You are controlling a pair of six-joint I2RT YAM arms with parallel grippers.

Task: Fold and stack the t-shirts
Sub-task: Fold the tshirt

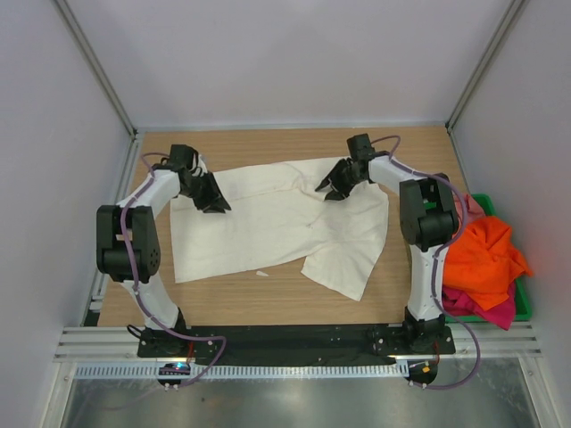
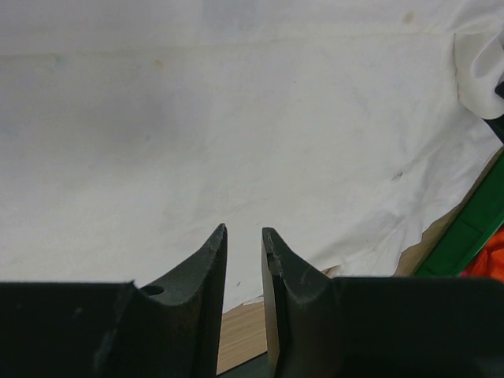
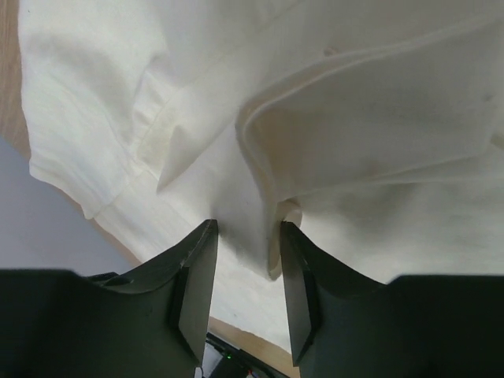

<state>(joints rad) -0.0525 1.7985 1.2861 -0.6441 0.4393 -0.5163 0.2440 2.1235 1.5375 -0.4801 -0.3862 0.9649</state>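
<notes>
A large cream-white t-shirt lies spread out across the wooden table, its right part folded and rumpled. My left gripper hovers over its left part near the far edge. In the left wrist view its jaws stand a little apart with nothing between them, and flat cloth lies beyond. My right gripper sits at the shirt's upper right. It is open, and a loose raised fold of the white shirt stands between the fingers, touching the right one. An orange t-shirt and a magenta one lie heaped at the right.
A green plastic bin at the table's right edge holds the coloured shirts, with a bit of pink cloth at its far end. The bin's corner shows in the left wrist view. White walls enclose the table on three sides.
</notes>
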